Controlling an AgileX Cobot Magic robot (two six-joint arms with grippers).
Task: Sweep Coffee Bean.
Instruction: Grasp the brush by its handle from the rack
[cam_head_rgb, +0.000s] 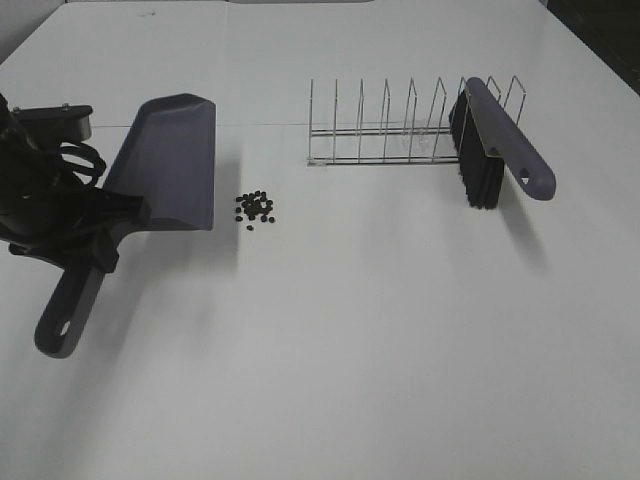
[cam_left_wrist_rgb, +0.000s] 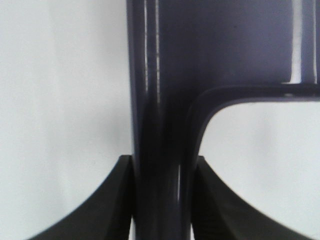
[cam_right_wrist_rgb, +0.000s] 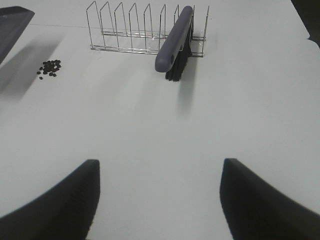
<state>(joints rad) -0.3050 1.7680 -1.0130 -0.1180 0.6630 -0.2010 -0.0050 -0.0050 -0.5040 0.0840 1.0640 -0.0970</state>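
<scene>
The white surface (cam_head_rgb: 400, 350) carries a wire rack (cam_head_rgb: 385, 130) at the far side, with the brush (cam_head_rgb: 500, 140) leaning in its right end, bristles down.

The coffee bean (cam_head_rgb: 255, 208) group lies in one tight cluster left of centre, near the right edge of the dustpan (cam_head_rgb: 170, 160) but not touching it.

The left tool (cam_left_wrist_rgb: 162, 200) is closed around the dustpan handle, one finger pressed to each side. The right tool (cam_right_wrist_rgb: 160, 200) is spread wide and holds nothing.

The brush lies straight ahead of the right tool and well apart from it. Its long axis runs from the rack toward that tool, handle end nearest. The right arm is the nearer arm. The beans are well to the left of the brush, so the sweep stroke probably runs leftward toward the dustpan.
</scene>
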